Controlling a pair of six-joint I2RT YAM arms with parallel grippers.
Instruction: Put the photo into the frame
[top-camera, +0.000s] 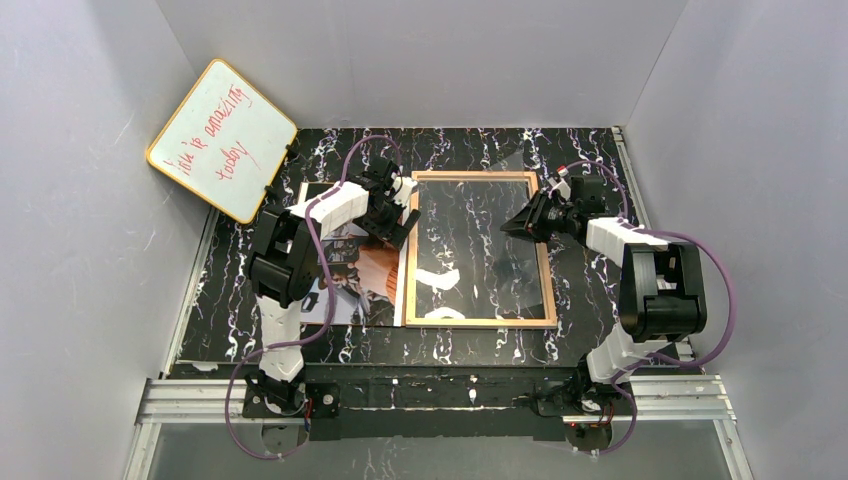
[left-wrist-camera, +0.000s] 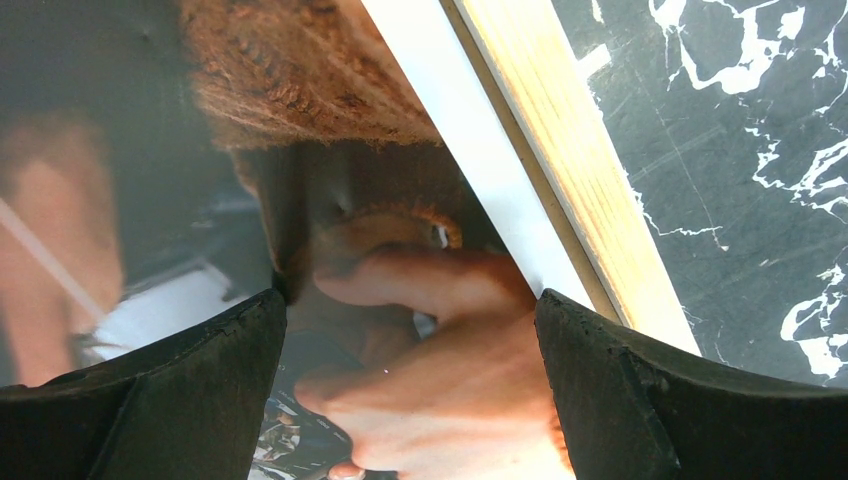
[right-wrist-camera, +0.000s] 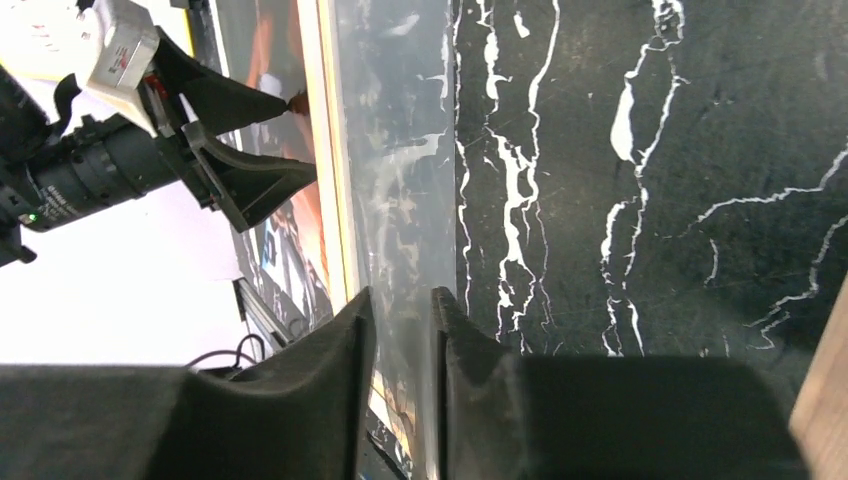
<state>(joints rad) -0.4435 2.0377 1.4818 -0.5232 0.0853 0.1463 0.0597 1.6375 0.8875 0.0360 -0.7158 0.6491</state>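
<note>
While the frame (top-camera: 480, 322) lies flat at the middle of the tabletop (top-camera: 400, 350), tan wood side up, the photo (top-camera: 370, 275) lies picture side up just to its left. The photo's right edge sits against the frame's left rim. The frame probably faces down so the print can be laid in from behind.

The left gripper (top-camera: 395, 225) hangs low over the photo's right-hand strip, beside the frame's left rim. Its fingers are spread wide and grip nothing. In the left wrist view the photo fills the space between and beyond both fingertips, with its white border and the wooden rim running just past the right-hand finger.

The right gripper (top-camera: 510, 228) reaches in over the frame's right half. In the right wrist view its fingers (right-wrist-camera: 345, 330) stand a narrow gap apart at the edge of a clear sheet (right-wrist-camera: 400, 150). Whether they pinch the sheet I cannot tell. It looks like the glazing, perhaps being steadied or let go. The photo lies well apart from these fingers, across the frame.
</note>
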